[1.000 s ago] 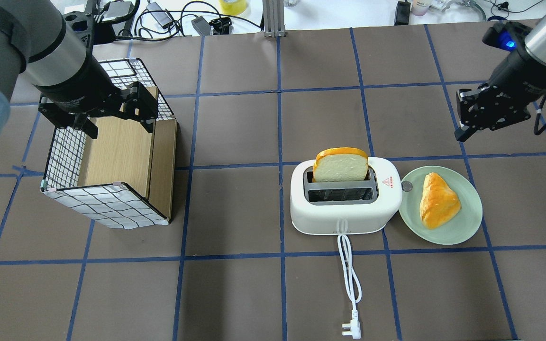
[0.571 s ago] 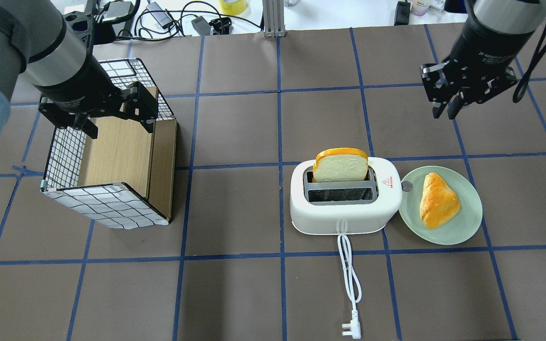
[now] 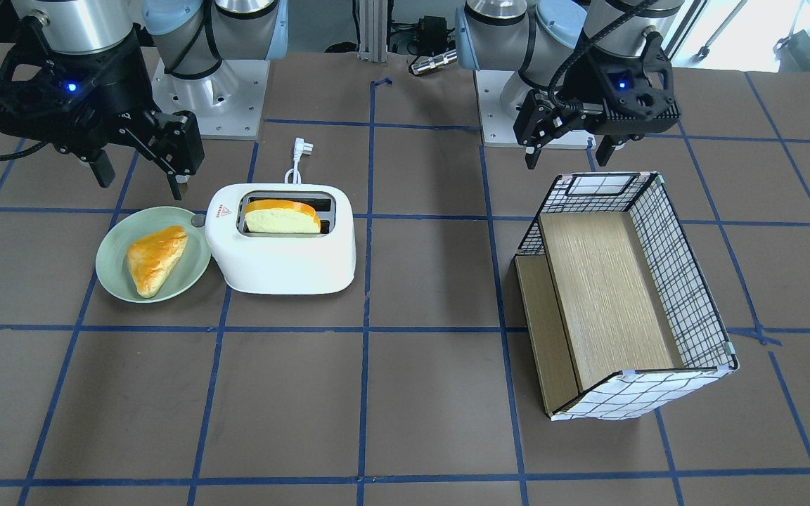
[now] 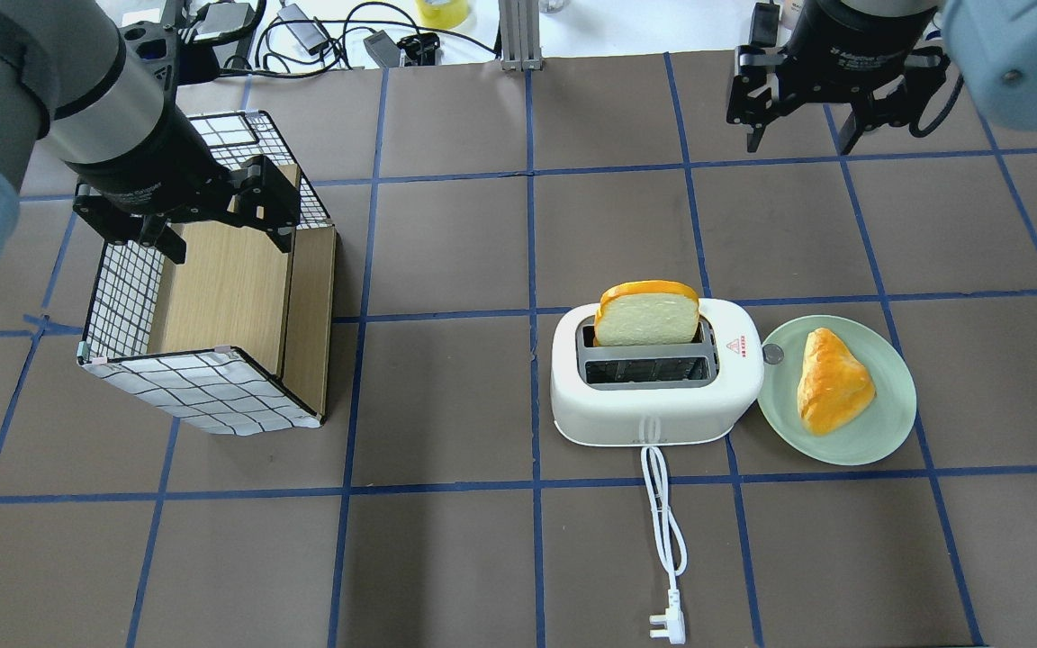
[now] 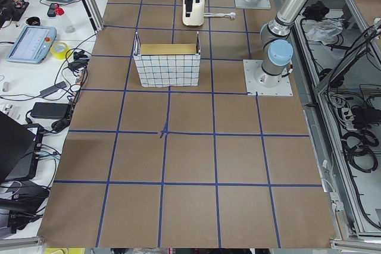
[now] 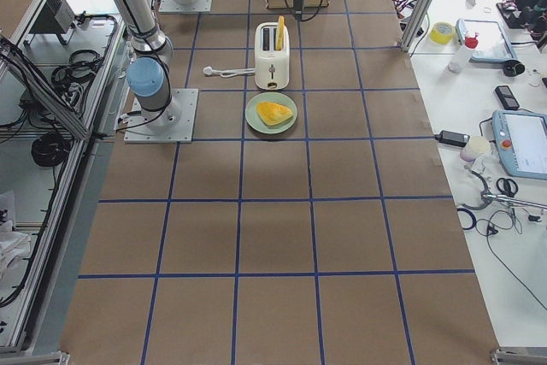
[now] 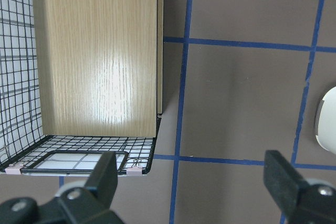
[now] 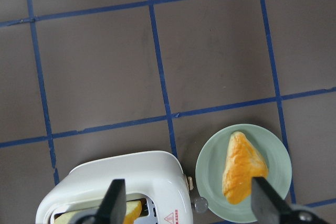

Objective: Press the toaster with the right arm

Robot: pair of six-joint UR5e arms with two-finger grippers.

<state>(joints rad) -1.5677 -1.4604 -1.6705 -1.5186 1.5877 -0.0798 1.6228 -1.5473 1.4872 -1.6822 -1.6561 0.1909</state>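
Observation:
The white two-slot toaster (image 4: pixel 653 396) stands right of the table's middle, with a red triangle sticker and a bread slice (image 4: pixel 646 315) upright in its far slot. Its small grey lever knob (image 4: pixel 771 355) sticks out on the plate side. It also shows in the front view (image 3: pixel 282 256) and the right wrist view (image 8: pixel 121 182). My right gripper (image 4: pixel 798 144) hangs open and empty above the table, beyond the toaster and apart from it; it also shows in the front view (image 3: pixel 139 179). My left gripper (image 4: pixel 226 243) is open and empty over the checkered box.
A green plate (image 4: pixel 897 423) with a pastry (image 4: pixel 832 380) lies right beside the toaster's knob end. The toaster's white cord and plug (image 4: pixel 668 625) trail toward the robot. The checkered wire-pattern box (image 4: pixel 212 396) with wooden panels stands at the left.
My right gripper has swung from the table's right side to the far side and leftward, turning as it went. The left arm, toaster and plate have not moved.

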